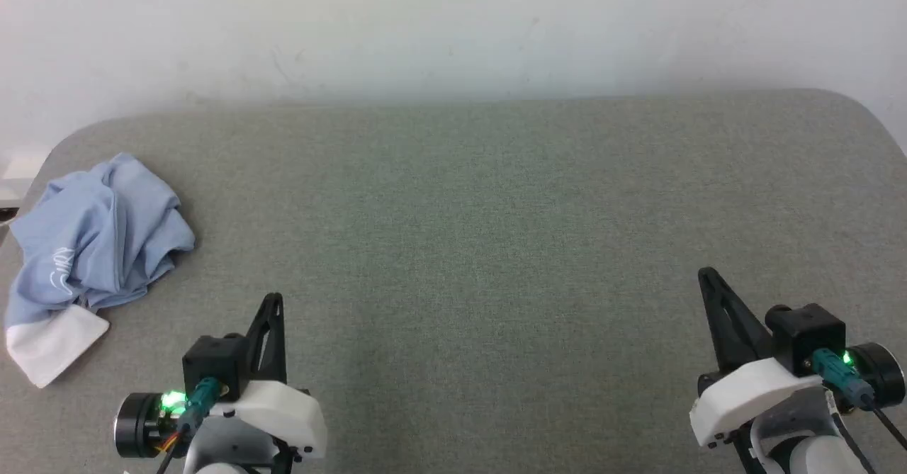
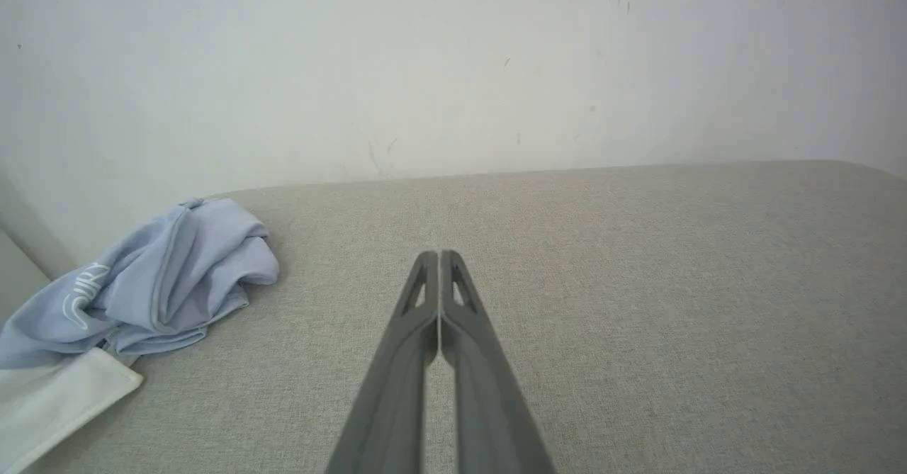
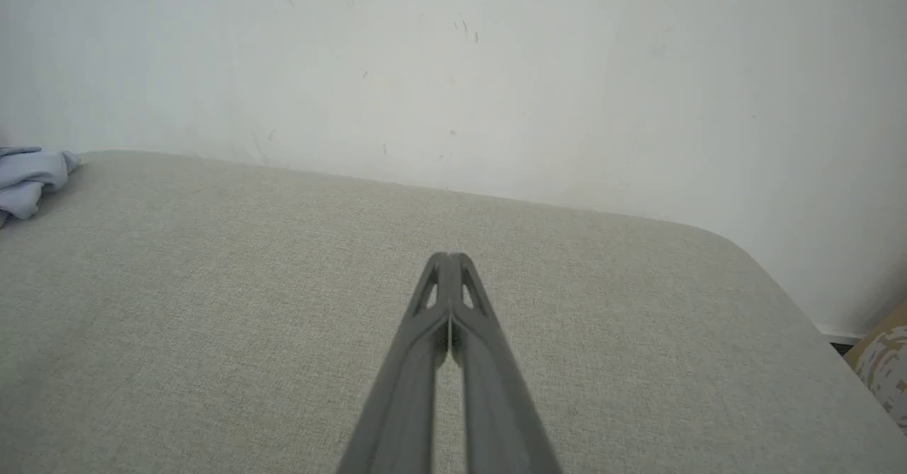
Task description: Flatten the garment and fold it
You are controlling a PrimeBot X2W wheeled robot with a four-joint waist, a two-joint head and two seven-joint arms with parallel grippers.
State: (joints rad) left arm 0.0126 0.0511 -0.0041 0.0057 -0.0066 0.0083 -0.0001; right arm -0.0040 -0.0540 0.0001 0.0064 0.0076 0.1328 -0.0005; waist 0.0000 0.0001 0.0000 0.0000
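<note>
Lying crumpled at the left edge of the desk (image 1: 453, 247), the garment (image 1: 99, 240) is soft light blue knit bunched into rounded folds. A flat white panel (image 1: 53, 346) spills from its near side, and a thin white outline logo (image 1: 60, 268) shows on the blue. The desk has a grey-green woven cover and rounded corners. The left end effector (image 1: 273, 302) has its two long dark fingers pressed together, empty, near the garment but apart from it. The right end effector (image 1: 706, 277) is likewise closed and empty, well apart on the other side. A scuffed white wall (image 1: 453, 27) rises behind.
</note>
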